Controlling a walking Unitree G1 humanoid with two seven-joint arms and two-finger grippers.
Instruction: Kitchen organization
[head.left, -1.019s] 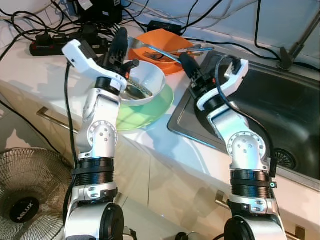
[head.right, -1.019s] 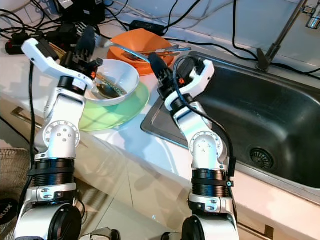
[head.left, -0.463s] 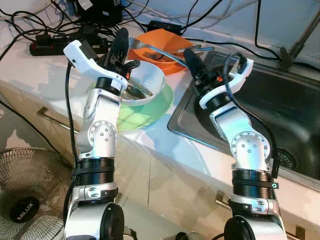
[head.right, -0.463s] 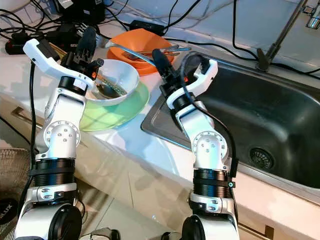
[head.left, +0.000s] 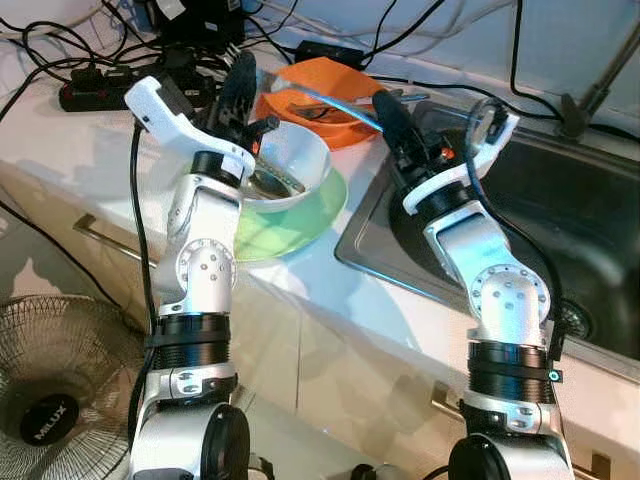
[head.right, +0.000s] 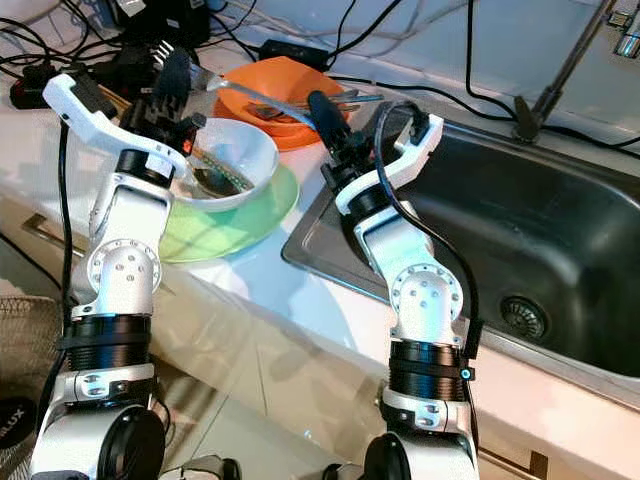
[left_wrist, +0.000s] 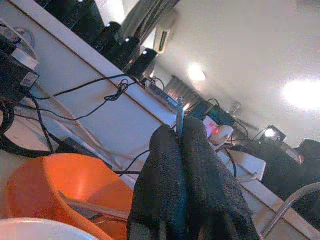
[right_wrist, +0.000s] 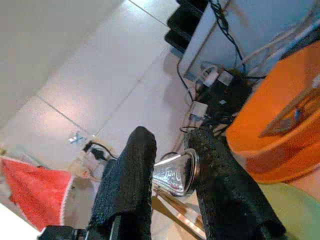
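A long metal fork (head.left: 320, 100) hangs above the orange bowl (head.left: 335, 75), spanning between my two grippers. My left gripper (head.left: 240, 72) is shut on its tine end, and a thin metal edge (left_wrist: 179, 117) sticks up between the fingers. My right gripper (head.left: 383, 104) is open around the flat handle end (right_wrist: 175, 172) near the sink's corner. Under the left gripper, a white bowl (head.left: 295, 160) with dark residue and a utensil inside sits on a green plate (head.left: 300, 225).
The steel sink (head.left: 570, 220) lies to the right, with a faucet (head.left: 590, 95) behind it. Power strips and black cables (head.left: 110, 90) crowd the back of the counter. More cutlery lies in the orange bowl. A fan (head.left: 50, 395) stands on the floor at lower left.
My right gripper has risen and moved a little right and back along the fork. The fork now sits higher over the orange bowl. The left arm has hardly moved.
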